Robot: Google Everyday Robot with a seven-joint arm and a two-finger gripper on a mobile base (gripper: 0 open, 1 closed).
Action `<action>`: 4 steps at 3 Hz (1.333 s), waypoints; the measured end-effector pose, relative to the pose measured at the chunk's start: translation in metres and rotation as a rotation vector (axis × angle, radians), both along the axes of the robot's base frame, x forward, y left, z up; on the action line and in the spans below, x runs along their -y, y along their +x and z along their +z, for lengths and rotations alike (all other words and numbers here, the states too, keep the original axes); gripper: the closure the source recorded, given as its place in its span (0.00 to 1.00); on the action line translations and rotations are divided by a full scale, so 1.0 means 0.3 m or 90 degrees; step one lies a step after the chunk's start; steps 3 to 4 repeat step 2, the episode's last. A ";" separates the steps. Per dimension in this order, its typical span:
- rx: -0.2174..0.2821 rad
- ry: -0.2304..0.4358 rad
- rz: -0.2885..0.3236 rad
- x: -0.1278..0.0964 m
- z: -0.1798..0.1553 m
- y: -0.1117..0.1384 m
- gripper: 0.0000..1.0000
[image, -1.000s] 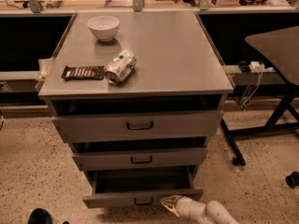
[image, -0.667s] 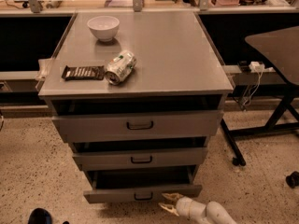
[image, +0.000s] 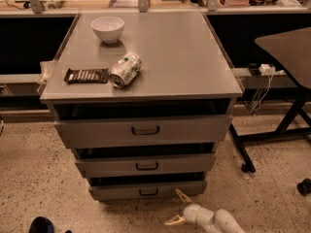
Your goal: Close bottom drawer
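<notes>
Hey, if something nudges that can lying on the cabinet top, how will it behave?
The can lies on its side, so it would probably roll. It looks dented, so it is likely light. The gripper sits low by the bottom drawer, far from the can.

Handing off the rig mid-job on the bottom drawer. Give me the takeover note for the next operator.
The pincer is open and empty, low near the floor, just in front of the bottom drawer, toward its right end; contact with the front is unclear.
Done: the bottom drawer is mostly pushed in, though a dark gap shows above its front.
Left: probably one last push until it seats, then back away.
The middle drawer and top drawer also jut out; not part of this job.
</notes>
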State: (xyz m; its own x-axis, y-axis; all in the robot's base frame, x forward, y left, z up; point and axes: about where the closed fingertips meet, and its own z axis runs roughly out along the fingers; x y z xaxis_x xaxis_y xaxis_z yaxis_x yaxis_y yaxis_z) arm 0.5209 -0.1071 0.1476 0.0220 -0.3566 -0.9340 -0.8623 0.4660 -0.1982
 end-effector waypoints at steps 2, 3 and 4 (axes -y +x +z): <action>0.009 0.013 0.001 0.016 -0.013 -0.004 0.00; 0.009 0.013 0.001 0.016 -0.013 -0.004 0.00; 0.009 0.013 0.001 0.016 -0.013 -0.004 0.00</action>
